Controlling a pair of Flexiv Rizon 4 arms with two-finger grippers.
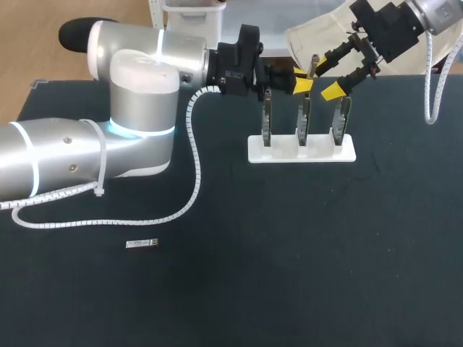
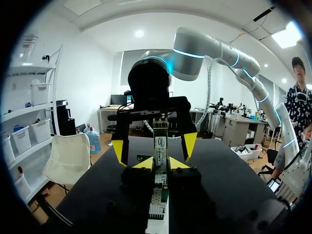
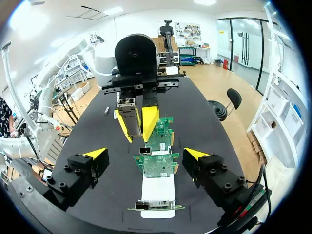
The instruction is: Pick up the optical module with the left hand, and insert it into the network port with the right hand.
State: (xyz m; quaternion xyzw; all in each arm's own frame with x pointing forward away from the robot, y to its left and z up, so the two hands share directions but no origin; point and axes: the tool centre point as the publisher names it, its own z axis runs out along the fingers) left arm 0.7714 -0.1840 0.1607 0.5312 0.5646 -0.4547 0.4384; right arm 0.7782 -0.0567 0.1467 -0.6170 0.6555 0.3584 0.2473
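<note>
Pincers face each other above the row of cards, near but apart; left pincer comes in level on the left arm, yellow tips over the middle card; in the right wrist view its fingers clamp the optical module from two sides; module is a silvery block, held clear of the worktop, above the middle card; left wrist view shows a labelled strip standing upright between that pincer's own tips.

Right pincer hangs tilted on the right arm, above the right end of the row; fingers spread wide, nothing touching them; module lies ahead of those fingers; whether it reaches between them, cannot tell.

Three green circuit cards stand upright in slots of a white holder, one behind another as seen from the right wrist; network port, a small metal cage with a square opening, shows at the top edge of what looks like the middle card; similar cage on the card nearest the right pincer.

Small silver part lies flat on the worktop, well apart from the holder, near the loop of white coiled cable trailing from the left arm.
</note>
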